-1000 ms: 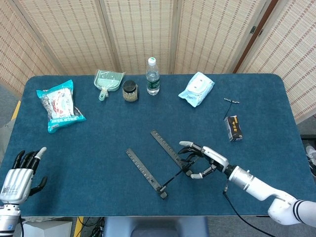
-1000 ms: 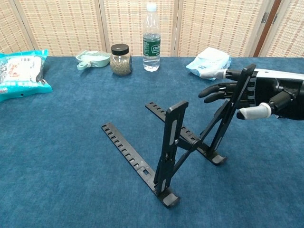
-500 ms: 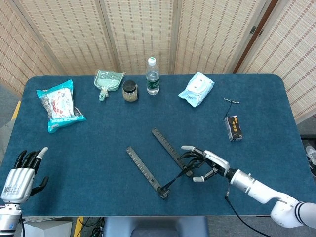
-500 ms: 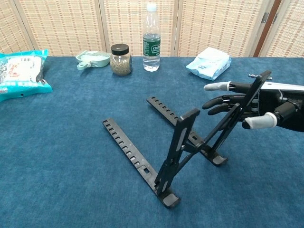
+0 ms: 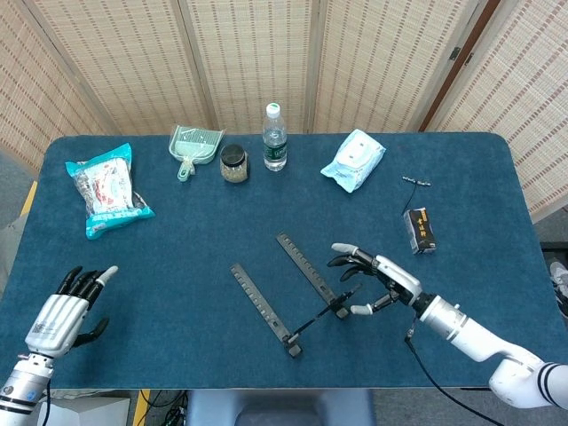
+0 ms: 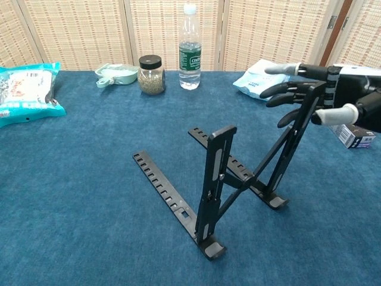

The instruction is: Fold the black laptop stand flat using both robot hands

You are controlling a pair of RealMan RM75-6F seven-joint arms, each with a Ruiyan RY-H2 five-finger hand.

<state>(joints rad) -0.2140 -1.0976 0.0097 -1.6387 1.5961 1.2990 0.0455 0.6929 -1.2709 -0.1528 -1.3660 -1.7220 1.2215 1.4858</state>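
The black laptop stand [image 5: 306, 266] sits unfolded near the table's front middle, its two notched rails flat on the blue cloth. In the chest view both uprights [image 6: 213, 179] rise steeply, joined by a cross link. My right hand [image 5: 377, 280] is at the top of the right upright, fingers spread behind the bar's tip and thumb [image 6: 336, 113] apart in front. It touches the tip without a closed grip. Seen only in the head view, my left hand [image 5: 71, 306] hovers at the front left edge, fingers apart and empty, far from the stand.
Along the back stand a water bottle [image 5: 275, 138], a jar [image 5: 233, 164] and a green dustpan [image 5: 193, 146]. A snack bag [image 5: 108, 188] lies back left and a wipes pack [image 5: 353, 160] back right. A small black box [image 5: 420, 231] lies right of my right hand.
The uprights, pushed lower half a second ago, stand steeper again. My right hand has risen and drawn back with the bar's tip. My left hand has moved inward over the table's edge.
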